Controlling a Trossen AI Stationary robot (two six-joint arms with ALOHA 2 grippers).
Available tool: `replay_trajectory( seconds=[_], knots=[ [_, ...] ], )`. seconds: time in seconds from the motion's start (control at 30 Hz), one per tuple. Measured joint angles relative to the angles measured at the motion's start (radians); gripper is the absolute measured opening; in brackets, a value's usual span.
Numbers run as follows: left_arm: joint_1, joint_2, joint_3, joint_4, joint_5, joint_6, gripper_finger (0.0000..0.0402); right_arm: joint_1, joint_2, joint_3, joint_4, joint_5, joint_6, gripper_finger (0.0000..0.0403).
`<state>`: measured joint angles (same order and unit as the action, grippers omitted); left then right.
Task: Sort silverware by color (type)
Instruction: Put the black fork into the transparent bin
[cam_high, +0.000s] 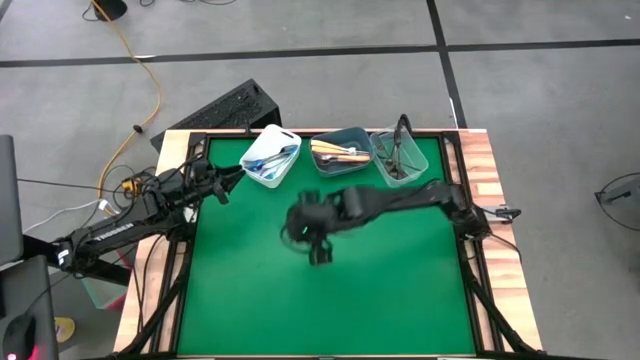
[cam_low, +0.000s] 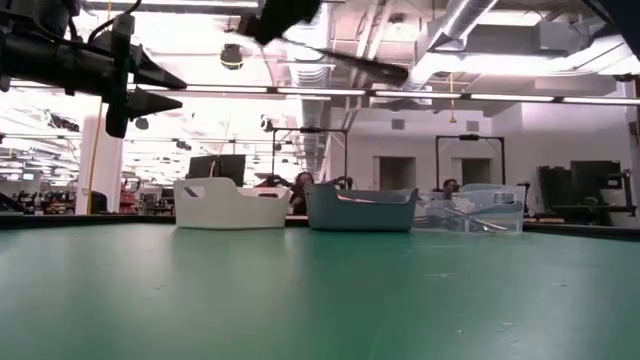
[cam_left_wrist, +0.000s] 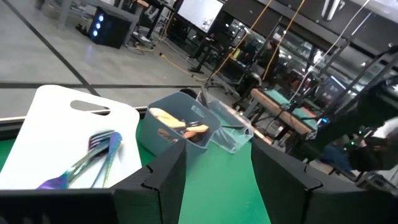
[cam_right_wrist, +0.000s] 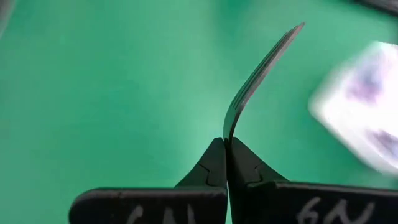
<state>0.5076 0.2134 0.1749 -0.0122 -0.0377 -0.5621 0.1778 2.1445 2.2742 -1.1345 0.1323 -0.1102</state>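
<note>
My right gripper (cam_high: 318, 248) hangs high over the middle of the green mat, shut on a dark fork (cam_right_wrist: 261, 74); the low view shows the fork (cam_low: 350, 62) well above the table. At the far edge stand a white bin (cam_high: 270, 155) with bluish forks (cam_left_wrist: 93, 158), a grey-blue bin (cam_high: 340, 150) with orange-handled pieces (cam_left_wrist: 183, 127), and a clear bin (cam_high: 398, 155) with dark pieces. My left gripper (cam_left_wrist: 217, 186) waits open and level by the white bin, at the table's far left. My right gripper pinches the dark fork between its two fingertips (cam_right_wrist: 214, 163), just below the curved neck (cam_right_wrist: 229, 127). The tined head (cam_right_wrist: 292, 34) sticks out beyond the fingers. The fingers slant downward, and the fork is lifted clear of the mat. The handle is hidden behind the fingers.
The three bins sit side by side along the mat's far edge (cam_low: 360, 210). The green mat (cam_high: 330, 300) spreads bare toward the near edge. A black frame and a wooden border (cam_high: 490, 190) run round the mat.
</note>
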Motion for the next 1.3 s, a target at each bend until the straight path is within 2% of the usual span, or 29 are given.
replay_trajectory(
  seconds=[0.2,0.43,0.57,0.7,0.83,1.07,1.17,1.3],
  knots=[
    [0.000,0.000,0.000,0.000,0.002,0.000,0.0164,-0.075,-0.132,-0.003,-0.044,0.224,0.062,0.0005],
    [0.000,0.000,0.000,-0.006,-0.022,-0.002,0.0164,-0.195,-0.263,-0.002,-0.140,0.375,0.088,0.0005],
    [-0.002,0.000,0.000,0.001,-0.023,-0.007,0.0164,-0.287,-0.320,-0.011,-0.193,0.390,0.076,0.0005],
    [-0.003,-0.003,0.000,0.005,-0.040,-0.007,0.0164,-0.367,-0.428,-0.088,-0.198,0.393,0.033,0.0005],
    [-0.002,-0.005,0.000,0.005,-0.072,-0.009,0.0164,-0.429,-0.593,-0.281,-0.114,0.391,0.001,0.0005],
    [-0.002,-0.004,0.000,0.004,-0.126,-0.011,0.0164,-0.549,-0.883,-0.815,0.345,0.388,-0.085,0.0005],
    [-0.002,-0.005,0.000,0.003,-0.154,-0.011,0.0164,-0.605,-0.941,-1.013,0.519,0.354,-0.104,0.0005],
    [-0.002,-0.005,0.000,0.003,-0.189,-0.011,0.0164,-0.675,-0.952,-1.214,0.694,0.333,-0.123,0.0005]
  ],
)
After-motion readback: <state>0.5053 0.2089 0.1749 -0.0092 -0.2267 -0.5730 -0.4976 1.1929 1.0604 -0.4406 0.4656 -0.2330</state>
